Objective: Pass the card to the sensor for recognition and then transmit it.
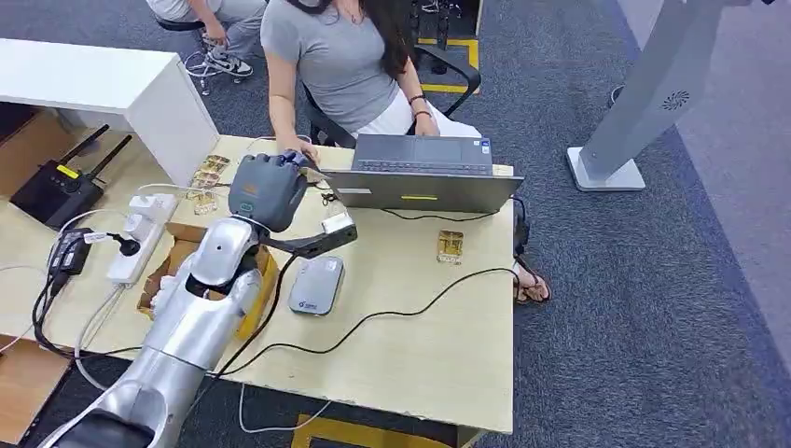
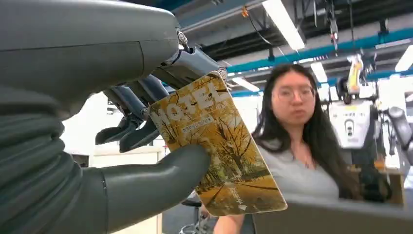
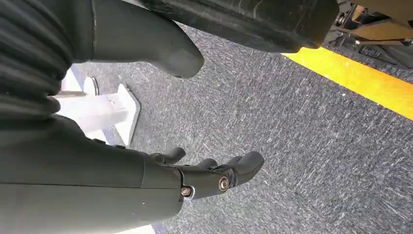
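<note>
In the left wrist view my left hand (image 2: 122,122) pinches a yellow hotel card (image 2: 219,146) with an autumn-tree print between thumb and fingers. From the head view the left hand (image 1: 266,189) is raised over the far side of the wooden table (image 1: 438,355), close to the hand (image 1: 300,151) of a person seated behind it. The card is hidden by the hand there. The grey card sensor (image 1: 316,285) lies flat on the table, nearer to me than the hand. My right hand (image 3: 204,170) hangs over grey carpet, fingers apart and holding nothing.
An open laptop (image 1: 422,174) stands before the person. A small yellow card (image 1: 450,245) lies on the right, more cards (image 1: 210,174) at the far left. A power strip (image 1: 140,238), router (image 1: 56,191), cardboard box (image 1: 173,257) and cables crowd the left. A white stand (image 1: 644,93) is at the far right.
</note>
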